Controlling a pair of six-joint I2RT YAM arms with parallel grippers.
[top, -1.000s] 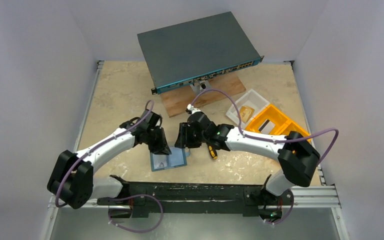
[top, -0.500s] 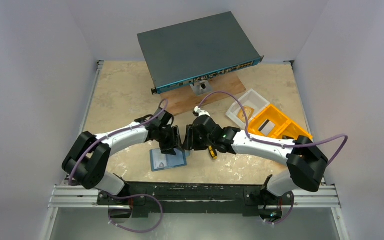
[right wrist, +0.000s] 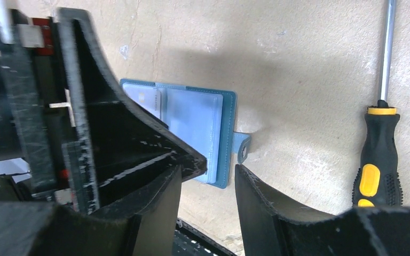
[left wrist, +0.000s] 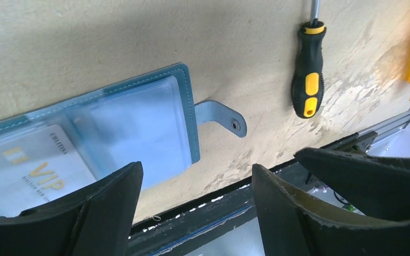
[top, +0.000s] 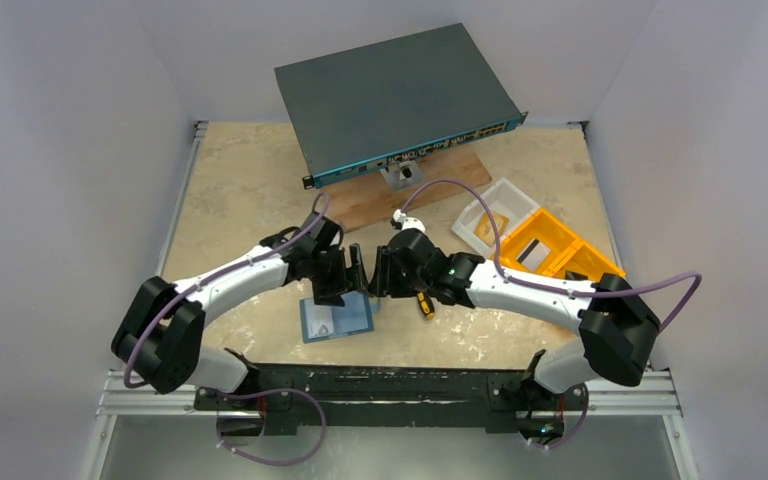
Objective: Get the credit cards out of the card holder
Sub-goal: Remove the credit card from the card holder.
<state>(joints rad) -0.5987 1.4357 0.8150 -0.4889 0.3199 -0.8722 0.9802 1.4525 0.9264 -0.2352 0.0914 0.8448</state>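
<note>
The teal-blue card holder (top: pixel 337 318) lies open and flat on the table near the front edge. A pale credit card (left wrist: pixel 37 170) with gold "VIP" print sits in its left clear sleeve, and the right sleeve (left wrist: pixel 139 122) looks empty. The strap tab (left wrist: pixel 221 114) sticks out to the right. My left gripper (left wrist: pixel 196 168) hovers open above the holder's right edge, nothing between its fingers. My right gripper (right wrist: pixel 208 170) hangs close beside it, open and empty, over the tab (right wrist: pixel 243 146). The two grippers (top: pixel 345 272) (top: pixel 380 275) nearly touch.
A black-and-yellow screwdriver (top: pixel 422 302) lies just right of the grippers. At the back, a large dark network switch box (top: pixel 395 95) rests on a wooden board (top: pixel 360 200). A white tray (top: pixel 495 222) and orange bins (top: pixel 550 245) stand at right. A metal rail (top: pixel 390 385) edges the front.
My left gripper has opened wide and swung right, up beside the right gripper. The right gripper shifted slightly right. The card holder stayed put.
</note>
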